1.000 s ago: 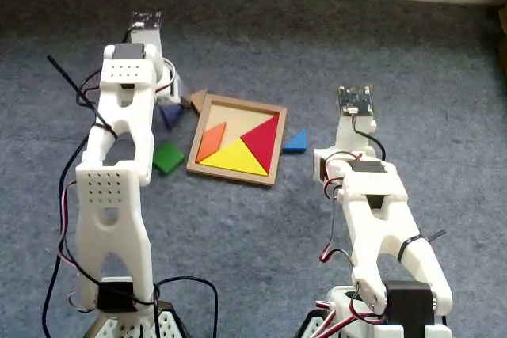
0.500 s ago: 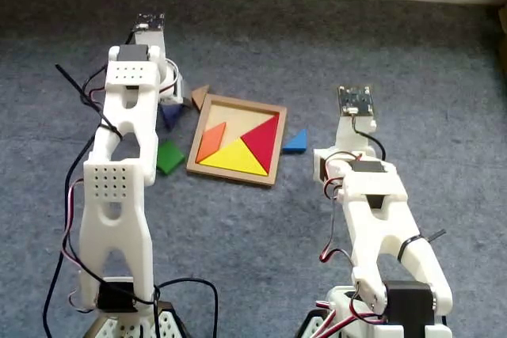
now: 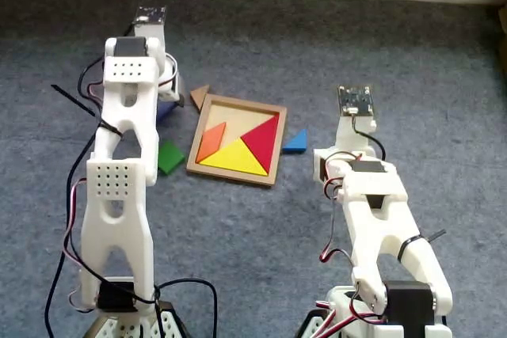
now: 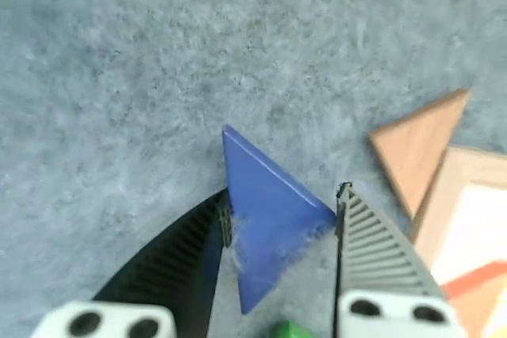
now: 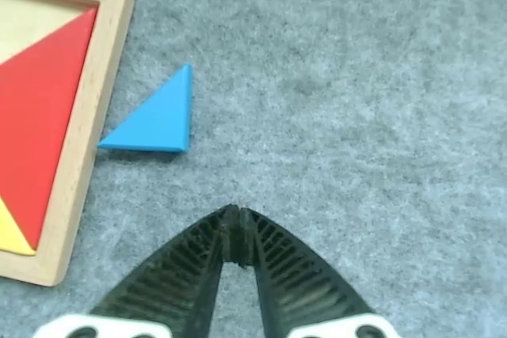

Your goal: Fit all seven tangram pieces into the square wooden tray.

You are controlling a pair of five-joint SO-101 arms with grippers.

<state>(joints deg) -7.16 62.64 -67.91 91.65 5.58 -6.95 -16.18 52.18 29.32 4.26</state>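
Observation:
The square wooden tray (image 3: pixel 276 142) lies in the middle of the carpet. It holds an orange parallelogram (image 3: pixel 211 142), a yellow triangle (image 3: pixel 234 157) and a red triangle (image 3: pixel 263 137). My left gripper (image 4: pixel 283 193) is low over the carpet, its fingers closed on a dark blue triangle (image 4: pixel 269 211) left of the tray. A wood-coloured triangle (image 4: pixel 420 148) lies beside the tray's far left corner (image 3: pixel 200 96). My right gripper (image 5: pixel 238 235) is shut and empty, near a light blue triangle (image 5: pixel 154 120) by the tray's right rim (image 5: pixel 87 116).
A green square (image 3: pixel 169 157) rests on the carpet left of the tray, partly under the left arm (image 3: pixel 127 116). The right arm (image 3: pixel 372 195) stands right of the tray. Grey carpet lies open in front of the tray and at the far right.
The left arm has stretched a little farther from its base, so its gripper now covers most of the dark blue triangle. The right arm and the other pieces have not moved.

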